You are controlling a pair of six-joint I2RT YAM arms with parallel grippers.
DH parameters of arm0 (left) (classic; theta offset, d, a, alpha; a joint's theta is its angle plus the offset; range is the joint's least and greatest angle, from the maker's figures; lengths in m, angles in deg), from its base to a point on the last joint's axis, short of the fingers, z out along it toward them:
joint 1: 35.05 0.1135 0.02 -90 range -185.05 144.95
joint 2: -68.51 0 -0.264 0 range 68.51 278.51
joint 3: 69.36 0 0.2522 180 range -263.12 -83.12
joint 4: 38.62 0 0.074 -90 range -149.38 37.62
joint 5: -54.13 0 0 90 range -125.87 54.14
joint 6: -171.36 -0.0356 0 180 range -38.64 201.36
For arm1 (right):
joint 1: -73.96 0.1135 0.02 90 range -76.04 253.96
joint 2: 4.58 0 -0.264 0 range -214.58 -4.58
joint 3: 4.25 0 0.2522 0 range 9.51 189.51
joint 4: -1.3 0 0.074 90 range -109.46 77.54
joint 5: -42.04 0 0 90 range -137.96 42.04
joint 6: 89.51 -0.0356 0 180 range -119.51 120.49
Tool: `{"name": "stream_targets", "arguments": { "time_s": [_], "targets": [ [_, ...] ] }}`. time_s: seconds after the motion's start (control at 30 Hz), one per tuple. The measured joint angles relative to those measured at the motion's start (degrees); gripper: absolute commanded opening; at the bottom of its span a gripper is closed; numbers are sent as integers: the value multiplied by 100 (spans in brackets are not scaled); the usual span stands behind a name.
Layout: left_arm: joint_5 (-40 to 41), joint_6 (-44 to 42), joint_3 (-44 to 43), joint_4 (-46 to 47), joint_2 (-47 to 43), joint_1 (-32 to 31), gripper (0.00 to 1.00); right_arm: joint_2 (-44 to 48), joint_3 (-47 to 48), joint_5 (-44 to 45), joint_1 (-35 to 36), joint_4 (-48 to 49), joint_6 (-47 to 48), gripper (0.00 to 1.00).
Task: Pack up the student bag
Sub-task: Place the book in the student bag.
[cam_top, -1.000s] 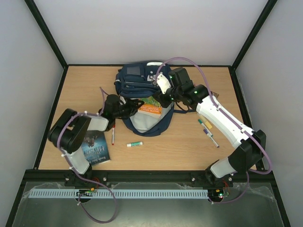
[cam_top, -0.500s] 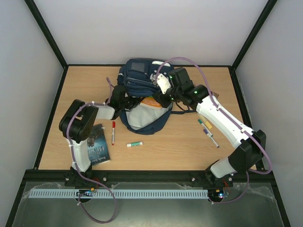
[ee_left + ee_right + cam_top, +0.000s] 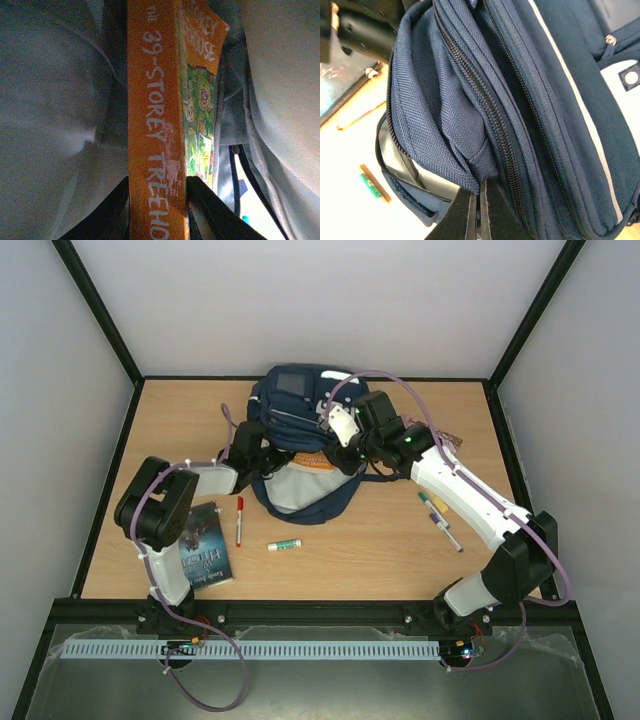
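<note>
Fingers of the left arm (image 3: 204,212) pinch the orange spine of the 39-Storey Treehouse book (image 3: 155,115) across a narrow gap, one on each face. Beyond their tips the book stands edge-on inside the student bag (image 3: 300,430), with pale grey lining close on both sides. Fingers of the right arm (image 3: 495,220) are pressed tight together on a fold of the bag's navy rim, just beside a zip, holding the mouth up. The bag sits between the two sets of fingers, at the far middle of the table (image 3: 380,550).

Over the last second the left arm has swung up and inward. The book's cover, then lying open to the overhead camera on the bag's mouth, now shows only as an orange sliver under the rim. This book looks nearly packed; letting go seems the next step.

Back from the left arm's fingers, toward its base, lie a dark book (image 3: 205,552), a red marker (image 3: 239,520) and a white-and-green stick (image 3: 284,545). Back from the right arm's fingers lie several pens (image 3: 440,515). Fabric hides how deep the orange book sits, and the left wrist view is dim and cuts its title off.
</note>
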State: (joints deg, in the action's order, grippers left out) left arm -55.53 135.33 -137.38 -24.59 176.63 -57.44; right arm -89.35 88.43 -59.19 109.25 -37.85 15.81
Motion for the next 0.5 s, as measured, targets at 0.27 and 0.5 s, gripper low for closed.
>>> {"name": "stream_targets", "arguments": {
  "time_s": [0.27,0.5],
  "targets": [
    [173,-197,629,-483,-918,0,60,-424,-313,11,48,83,125,1],
    [330,-295,1051,-846,-1322,-17,68,-645,-400,31,55,127,125,1]
  ]
}}
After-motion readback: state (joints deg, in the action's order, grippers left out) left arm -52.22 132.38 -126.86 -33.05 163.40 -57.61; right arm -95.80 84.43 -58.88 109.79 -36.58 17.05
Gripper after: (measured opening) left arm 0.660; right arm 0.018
